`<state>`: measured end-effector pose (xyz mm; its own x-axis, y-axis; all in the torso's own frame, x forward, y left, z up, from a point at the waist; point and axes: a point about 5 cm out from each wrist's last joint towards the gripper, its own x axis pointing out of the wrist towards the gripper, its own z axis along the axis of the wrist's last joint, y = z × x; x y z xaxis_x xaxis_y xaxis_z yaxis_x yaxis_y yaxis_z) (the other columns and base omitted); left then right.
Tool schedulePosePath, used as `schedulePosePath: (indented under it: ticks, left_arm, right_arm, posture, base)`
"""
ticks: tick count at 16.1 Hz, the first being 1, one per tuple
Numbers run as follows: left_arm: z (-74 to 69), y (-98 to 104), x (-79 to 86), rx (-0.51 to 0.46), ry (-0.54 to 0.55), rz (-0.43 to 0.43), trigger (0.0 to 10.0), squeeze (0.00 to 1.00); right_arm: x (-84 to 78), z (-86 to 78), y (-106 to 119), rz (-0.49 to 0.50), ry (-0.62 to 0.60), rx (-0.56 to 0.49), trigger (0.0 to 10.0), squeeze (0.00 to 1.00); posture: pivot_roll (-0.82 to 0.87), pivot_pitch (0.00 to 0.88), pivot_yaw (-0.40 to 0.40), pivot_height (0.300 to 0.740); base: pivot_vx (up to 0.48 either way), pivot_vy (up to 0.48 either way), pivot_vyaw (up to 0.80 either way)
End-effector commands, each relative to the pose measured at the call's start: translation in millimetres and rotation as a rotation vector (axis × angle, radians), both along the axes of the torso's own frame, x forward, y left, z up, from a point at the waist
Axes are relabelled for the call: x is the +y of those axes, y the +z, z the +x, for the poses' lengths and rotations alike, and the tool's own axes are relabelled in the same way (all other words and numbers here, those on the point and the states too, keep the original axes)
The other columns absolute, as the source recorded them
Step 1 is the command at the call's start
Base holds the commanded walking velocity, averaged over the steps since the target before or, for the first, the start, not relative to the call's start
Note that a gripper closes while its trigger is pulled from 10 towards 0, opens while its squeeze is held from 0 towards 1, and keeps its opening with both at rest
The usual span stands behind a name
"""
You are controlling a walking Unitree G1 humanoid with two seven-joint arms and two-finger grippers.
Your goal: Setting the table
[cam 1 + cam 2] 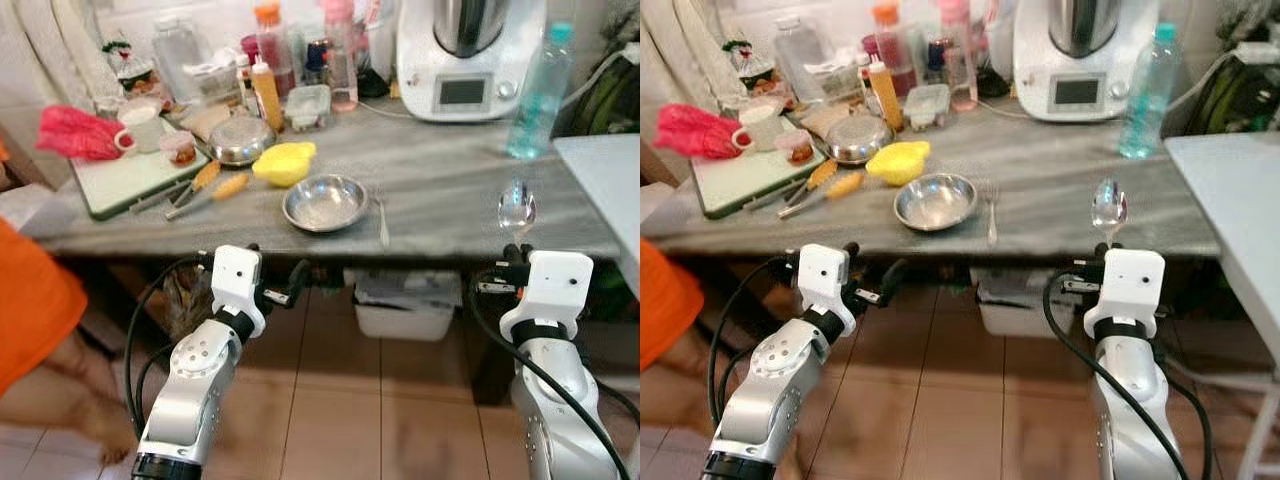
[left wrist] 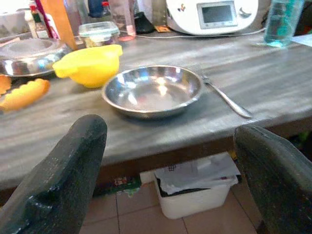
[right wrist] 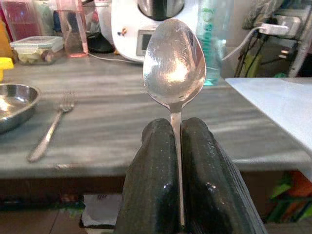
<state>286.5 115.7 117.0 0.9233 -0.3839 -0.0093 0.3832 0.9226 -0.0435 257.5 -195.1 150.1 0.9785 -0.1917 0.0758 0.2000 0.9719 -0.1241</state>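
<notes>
Spoon upright, bowl up, handle pinched between the closed black fingers of the right gripper. Held in front of the near edge of the grey counter, over the tiled floor, right of centre; bowl of the spoon standing above the white wrist housing in the head views.

On the counter: steel bowl near the front edge, well left of the spoon. Fork lying just beside the bowl on its right, tines away from the robot. Yellow dish just behind the bowl on its left; steel lid further back.

Left gripper low, in front of the counter edge, fingers spread wide, holding nothing, pointed at the steel bowl.

Further out: clear blue-green bottle at the back right, label unreadable. White kitchen machine with a small grey screen, no brand legible. Green board at left with a white mug and a pink cloth. White bin under the counter. Person in orange at far left.
</notes>
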Motion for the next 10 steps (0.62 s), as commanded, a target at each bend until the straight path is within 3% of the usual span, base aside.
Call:
schedulePosePath:
  ticks: [1, 6, 10]
  left_arm:
    - [0.3, -0.9, 10.6, 0.004, 0.027, 0.024, 10.0, 0.0]
    - [-0.8, -3.3, 7.6, 0.013, 0.017, 0.021, 10.0, 0.0]
    - [-1.4, -4.4, 7.4, 0.02, 0.015, 0.019, 10.0, 0.0]
  right_arm:
    - [8.8, 0.9, 5.3, 0.02, 0.025, -0.026, 10.0, 0.0]
    - [6.7, 1.7, 6.7, 0.017, 0.02, -0.029, 10.0, 0.0]
    - [7.5, 2.3, 7.0, 0.018, 0.018, -0.031, 10.0, 0.0]
  posture:
    - [-0.18, 0.042, 0.116, 0.74]
    - [-0.18, 0.043, 0.109, 0.74]
    - [-0.18, 0.043, 0.11, 0.74]
  base:
    - [0.364, 0.0, 0.0]
    - [0.378, 0.0, 0.0]
    - [0.0, 0.0, 0.0]
